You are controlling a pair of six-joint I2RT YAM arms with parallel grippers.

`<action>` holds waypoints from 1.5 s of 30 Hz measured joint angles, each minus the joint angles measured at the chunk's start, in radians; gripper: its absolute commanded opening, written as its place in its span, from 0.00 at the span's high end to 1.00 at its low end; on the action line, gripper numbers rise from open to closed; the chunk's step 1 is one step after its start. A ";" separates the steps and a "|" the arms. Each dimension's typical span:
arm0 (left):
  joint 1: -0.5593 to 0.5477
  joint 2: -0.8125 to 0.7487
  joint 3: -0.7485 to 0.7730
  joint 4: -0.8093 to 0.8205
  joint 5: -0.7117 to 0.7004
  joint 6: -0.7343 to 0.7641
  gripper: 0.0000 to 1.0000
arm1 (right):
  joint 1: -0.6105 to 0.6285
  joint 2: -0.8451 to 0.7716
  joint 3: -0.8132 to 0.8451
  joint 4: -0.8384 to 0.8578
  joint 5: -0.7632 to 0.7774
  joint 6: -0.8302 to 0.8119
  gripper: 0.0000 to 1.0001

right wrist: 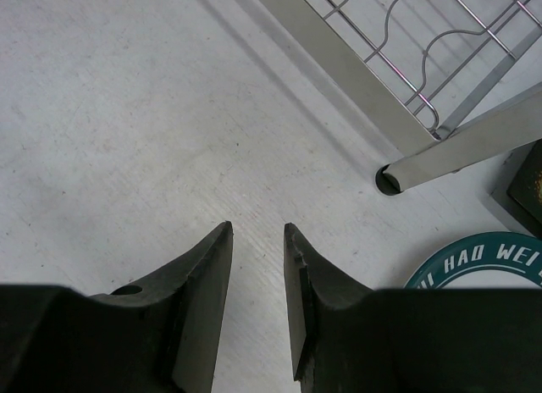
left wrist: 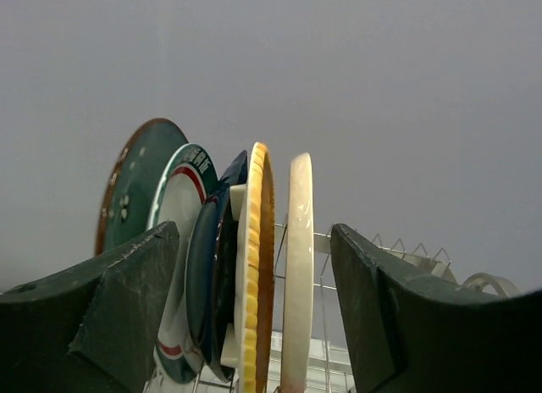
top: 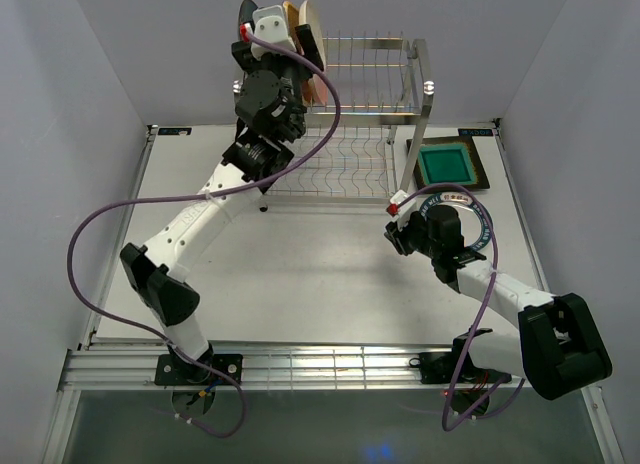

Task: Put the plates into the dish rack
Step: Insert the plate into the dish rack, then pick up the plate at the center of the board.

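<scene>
Several plates stand upright in the top tier of the dish rack (top: pixel 400 84). The left wrist view shows a dark teal one (left wrist: pixel 140 177), a white colour-rimmed one (left wrist: pixel 179 211), a dark blue one (left wrist: pixel 207 266), the orange woven one (left wrist: pixel 257 257) and a cream one (left wrist: pixel 298 266). My left gripper (left wrist: pixel 254 232) is open wide, its fingers either side of the orange and cream plates and clear of both. A green square plate (top: pixel 447 164) lies on the table. My right gripper (right wrist: pixel 258 232) hovers low over the table, mostly shut and empty, beside a white teal-rimmed plate (right wrist: pixel 474 262).
The rack's lower wire shelf (right wrist: pixel 406 37) and a post foot (right wrist: pixel 398 177) lie just beyond my right gripper. In the top view my left gripper (top: pixel 283 24) is at the rack's top left corner. The right gripper (top: pixel 396 214) is near the rack's front right post.
</scene>
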 measured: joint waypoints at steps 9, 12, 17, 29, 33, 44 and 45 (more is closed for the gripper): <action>-0.090 -0.393 -0.470 0.014 -0.003 -0.166 0.10 | -0.026 0.060 0.049 -0.031 0.005 0.011 0.62; -0.089 -0.531 -0.661 0.023 0.043 -0.266 0.10 | -0.036 0.066 0.062 -0.052 0.020 0.007 0.51; -0.095 -0.666 -0.906 0.019 0.129 -0.409 0.10 | -0.037 0.047 0.064 -0.075 0.076 -0.020 0.38; -0.117 -0.733 -1.387 0.076 0.338 -0.655 0.09 | -0.030 -0.008 0.039 -0.048 0.291 -0.107 0.32; -0.130 -0.793 -1.505 0.135 0.385 -0.687 0.09 | -0.016 0.034 0.012 -0.036 0.383 -0.144 0.29; -0.143 -0.927 -1.611 0.228 0.416 -0.694 0.09 | 0.032 0.256 0.043 -0.006 0.600 -0.191 0.35; -0.143 -0.926 -1.614 0.230 0.416 -0.694 0.09 | 0.035 0.268 0.048 0.000 0.620 -0.194 0.36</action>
